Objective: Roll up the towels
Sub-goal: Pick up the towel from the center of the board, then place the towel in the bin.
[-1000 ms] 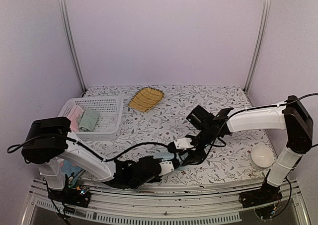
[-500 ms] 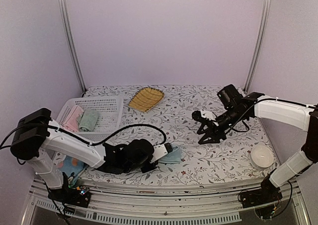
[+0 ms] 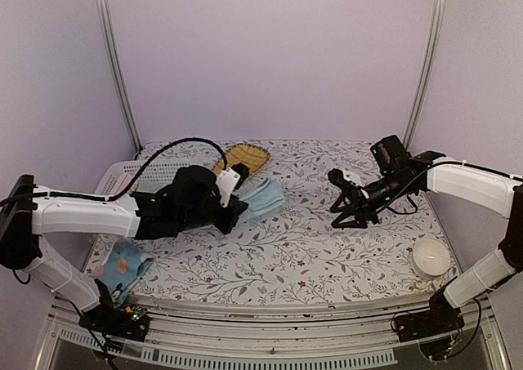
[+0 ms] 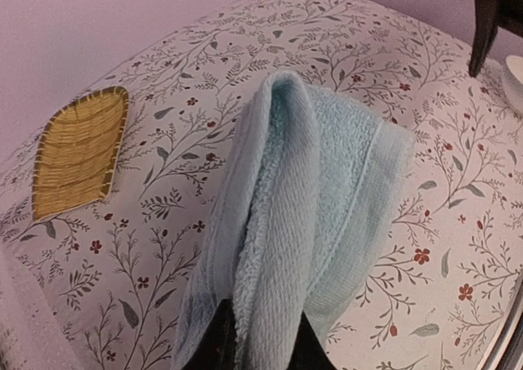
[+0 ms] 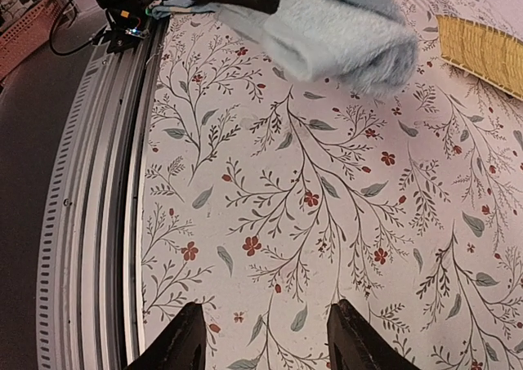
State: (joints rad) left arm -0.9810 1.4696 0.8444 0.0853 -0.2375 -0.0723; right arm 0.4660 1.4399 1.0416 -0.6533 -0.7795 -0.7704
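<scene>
A broad stretch of bare worktop [image 3: 286, 251] lay open in the middle, between the two arms. The left arm [image 3: 82, 215] and its raised rolled towel [image 3: 263, 197] blocked the way to the basket [image 3: 114, 176] and the yellow tray [image 3: 249, 153]. A white bowl [image 3: 431, 257] stood near right, and a printed towel [image 3: 127, 264] lay near left.

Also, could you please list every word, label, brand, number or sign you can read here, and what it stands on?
No text can be read anywhere.
The plain blue towel in the left pincer shows no label.
The printed towel bears cartoon shapes, no legible letters.
The tablecloth has only flowers and leaves.
Any marking on the circuit board is too small to read.
</scene>
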